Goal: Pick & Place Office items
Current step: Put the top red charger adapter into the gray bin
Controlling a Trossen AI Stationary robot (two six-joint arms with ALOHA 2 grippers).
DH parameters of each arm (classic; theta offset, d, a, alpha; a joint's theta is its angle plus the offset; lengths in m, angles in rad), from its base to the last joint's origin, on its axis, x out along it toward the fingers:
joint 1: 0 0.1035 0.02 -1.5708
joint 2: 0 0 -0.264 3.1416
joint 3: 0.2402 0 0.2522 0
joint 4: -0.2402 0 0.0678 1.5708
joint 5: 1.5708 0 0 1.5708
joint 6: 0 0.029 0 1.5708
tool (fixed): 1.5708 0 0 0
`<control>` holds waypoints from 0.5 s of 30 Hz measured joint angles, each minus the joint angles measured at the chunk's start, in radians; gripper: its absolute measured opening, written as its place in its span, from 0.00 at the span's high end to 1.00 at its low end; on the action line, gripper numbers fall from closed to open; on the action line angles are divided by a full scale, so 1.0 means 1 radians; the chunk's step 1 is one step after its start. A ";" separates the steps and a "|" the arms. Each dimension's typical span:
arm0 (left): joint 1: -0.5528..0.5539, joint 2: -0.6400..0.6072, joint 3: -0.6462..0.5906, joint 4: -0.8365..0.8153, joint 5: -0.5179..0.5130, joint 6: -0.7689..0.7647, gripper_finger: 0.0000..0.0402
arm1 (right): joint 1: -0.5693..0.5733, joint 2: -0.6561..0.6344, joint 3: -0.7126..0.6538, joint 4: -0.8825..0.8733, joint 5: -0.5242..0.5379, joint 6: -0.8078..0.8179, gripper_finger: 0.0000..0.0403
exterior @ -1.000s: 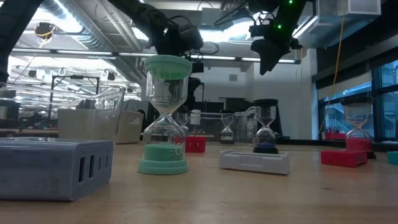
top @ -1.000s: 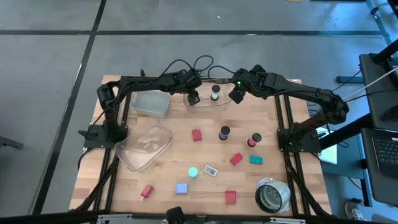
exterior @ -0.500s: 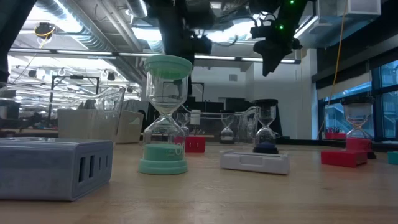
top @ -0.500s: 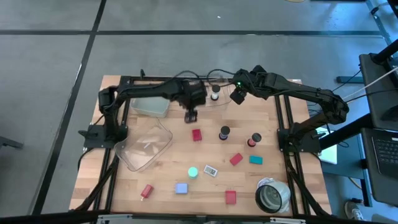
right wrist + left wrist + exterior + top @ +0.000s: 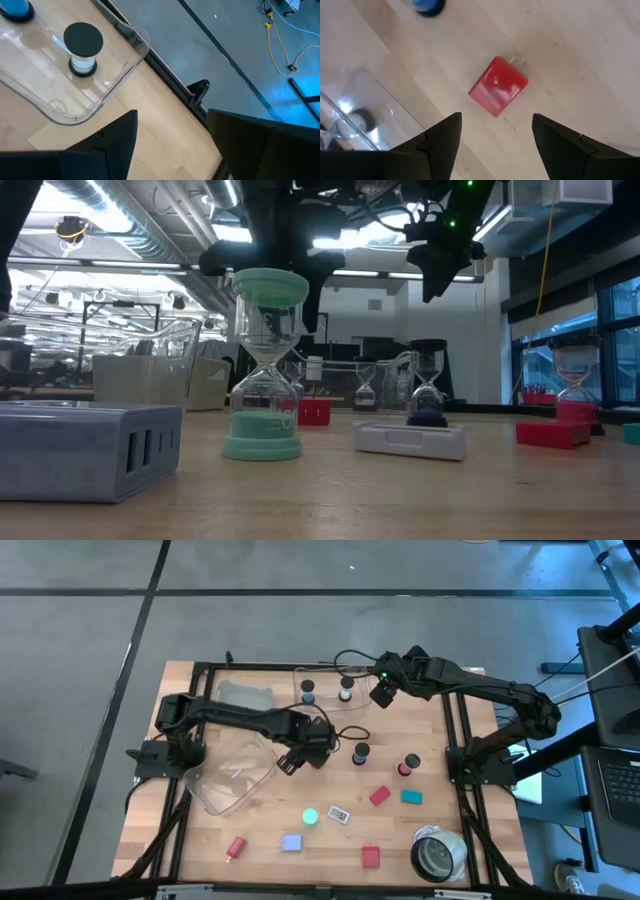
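Note:
My left gripper (image 5: 496, 122) is open and hovers above a red block (image 5: 497, 92) that lies flat on the table; the block shows ahead of its two fingers. In the high view the gripper (image 5: 312, 752) hides this block. My right gripper (image 5: 380, 692) is open in the air to the right of the far clear bin (image 5: 330, 705). That bin holds a black-capped cylinder (image 5: 83, 47) and a black-capped hourglass with blue inside (image 5: 307, 692). Standing or lying on the table are a black-capped cylinder (image 5: 360, 752), a red-based one (image 5: 408, 764), a mint-green hourglass (image 5: 311, 816), a white tag (image 5: 338, 813) and red, teal and blue blocks.
A tipped clear bin (image 5: 232, 778) lies left of my left gripper, with a frosted bin (image 5: 243, 702) beyond it. The large clear jar (image 5: 438, 856) sits at the near right corner. Loose blocks (image 5: 379, 796) (image 5: 291, 842) (image 5: 371, 857) dot the near half. Black frame rails run along both sides.
My left gripper has moved from the far clear bin toward the near edge and come over the red block. A black-capped hourglass with blue inside now shows in the bin where the gripper stood. My right arm has kept still.

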 joint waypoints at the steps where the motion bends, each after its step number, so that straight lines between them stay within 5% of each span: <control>1: -0.004 -0.001 -0.007 0.017 0.006 0.004 0.40 | 0.000 0.000 0.000 0.000 -0.007 -0.001 0.40; 15: -0.025 0.000 -0.025 0.037 0.188 -0.045 0.40 | 0.000 0.000 0.000 0.000 -0.020 -0.035 0.40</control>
